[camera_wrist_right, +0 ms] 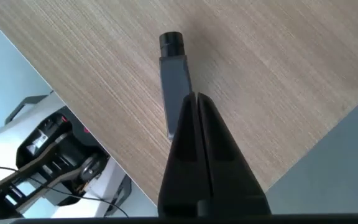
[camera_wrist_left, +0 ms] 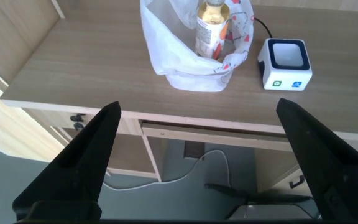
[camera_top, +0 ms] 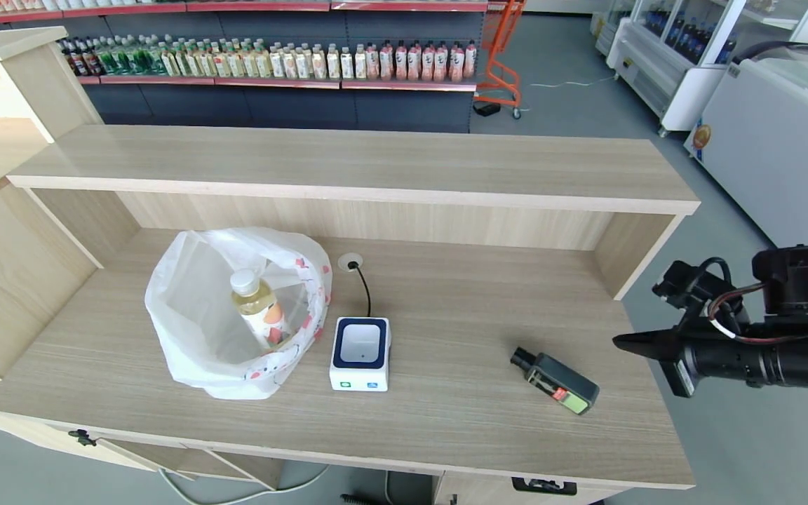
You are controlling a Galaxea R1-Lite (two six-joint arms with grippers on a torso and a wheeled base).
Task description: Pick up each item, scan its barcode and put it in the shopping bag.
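Note:
A dark grey flat bottle [camera_top: 556,381] with a black cap lies on its side on the right of the wooden counter [camera_top: 446,315]; the right wrist view has the bottle [camera_wrist_right: 174,74] just past my fingertips. My right gripper [camera_top: 621,341] hangs shut and empty over the counter's right end, above and right of that bottle. The white shopping bag [camera_top: 193,337] stands open at the left with a yellowish drink bottle [camera_top: 258,308] upright inside. A white barcode scanner [camera_top: 360,353] sits beside the bag. My left gripper [camera_wrist_left: 199,109] is open, raised in front of the counter edge.
A raised shelf [camera_top: 348,168] runs along the back of the counter, with side walls at both ends. The scanner's cable [camera_top: 364,287] runs to a hole in the counter. Store shelves with drinks and white freezers [camera_top: 762,140] stand behind.

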